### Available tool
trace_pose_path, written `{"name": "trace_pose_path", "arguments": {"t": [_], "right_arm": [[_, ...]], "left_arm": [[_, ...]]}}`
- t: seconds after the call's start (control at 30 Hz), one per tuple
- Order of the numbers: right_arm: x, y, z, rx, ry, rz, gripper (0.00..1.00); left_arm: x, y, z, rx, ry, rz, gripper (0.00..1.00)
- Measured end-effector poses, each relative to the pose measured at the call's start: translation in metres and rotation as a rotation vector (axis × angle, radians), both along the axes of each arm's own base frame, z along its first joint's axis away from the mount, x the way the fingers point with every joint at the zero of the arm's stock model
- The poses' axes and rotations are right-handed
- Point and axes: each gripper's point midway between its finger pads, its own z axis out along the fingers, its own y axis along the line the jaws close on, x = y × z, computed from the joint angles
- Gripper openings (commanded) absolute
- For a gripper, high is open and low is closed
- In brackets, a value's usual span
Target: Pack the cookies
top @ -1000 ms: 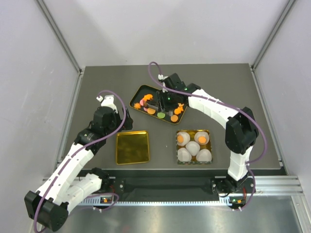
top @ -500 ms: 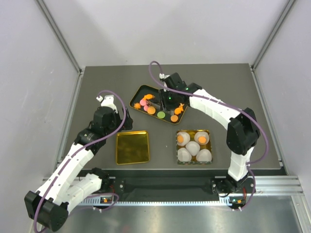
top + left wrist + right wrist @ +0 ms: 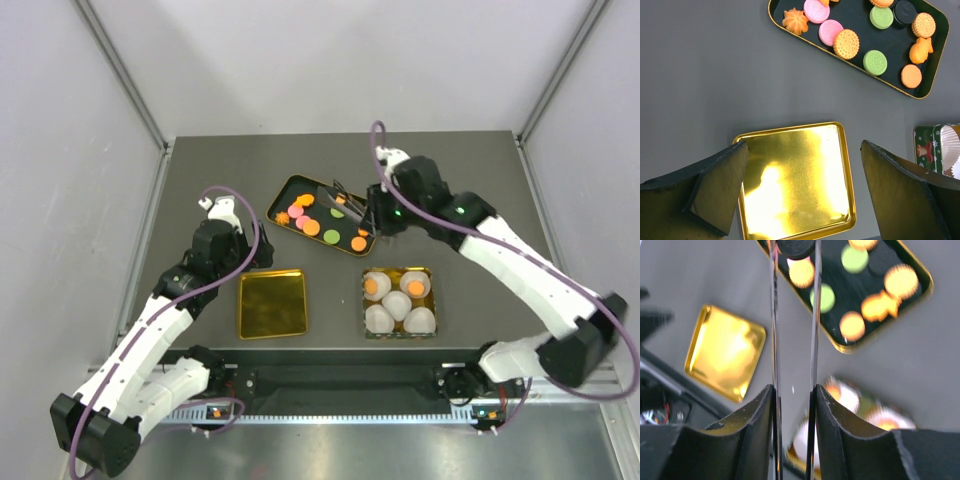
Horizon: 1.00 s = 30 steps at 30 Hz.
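The cookies (image 3: 311, 227), orange, green and pink, lie in a black gold-rimmed tray (image 3: 275, 205) at the table's middle back; the left wrist view shows these cookies (image 3: 846, 44) in that tray (image 3: 855, 20) too. My right gripper (image 3: 384, 214) is shut on thin metal tongs (image 3: 774, 315). The tong tips pinch a black cookie (image 3: 796, 246) above the tray's right part. My left gripper (image 3: 805, 192) hangs wide open, holding nothing, over a shallow gold tin (image 3: 805, 160).
A green-patterned tin (image 3: 366, 300) with white paper cups, some holding orange cookies, stands right of the gold tin (image 3: 272, 303). Grey walls close in the table's left, right and back.
The right arm has swung out to the right and lifted the tongs off the black tray with a black cookie in their tips. The left arm has not moved.
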Motion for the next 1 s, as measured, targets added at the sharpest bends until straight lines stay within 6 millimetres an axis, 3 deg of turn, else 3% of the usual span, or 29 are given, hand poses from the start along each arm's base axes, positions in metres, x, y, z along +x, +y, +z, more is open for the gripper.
{"name": "trace_pose_path", "arguments": {"t": [0.23,0.4,0.53,0.7,1.0], "right_arm": [[-0.085,-0.071,0.000,0.009,0.028,-0.043,0.33],[-0.138,-0.112,-0.019,0.008,0.108,-0.090,0.34],[-0.170,-0.134,-0.041,-0.020,0.196,-0.121,0.34],[-0.195,-0.148,-0.060,-0.046,0.285,-0.137,0.34],[-0.214,-0.157,-0.084,-0.086,0.373,-0.141,0.34]], "left_arm": [[0.000,-0.001,0.000,-0.004,0.002,-0.007,0.99],[-0.001,-0.003,-0.001,-0.009,0.007,-0.017,0.99],[-0.001,-0.005,-0.003,-0.010,0.017,-0.024,0.99],[-0.001,-0.006,-0.006,-0.010,0.028,-0.030,0.99],[-0.002,-0.008,-0.006,-0.014,0.030,-0.037,0.99]]}}
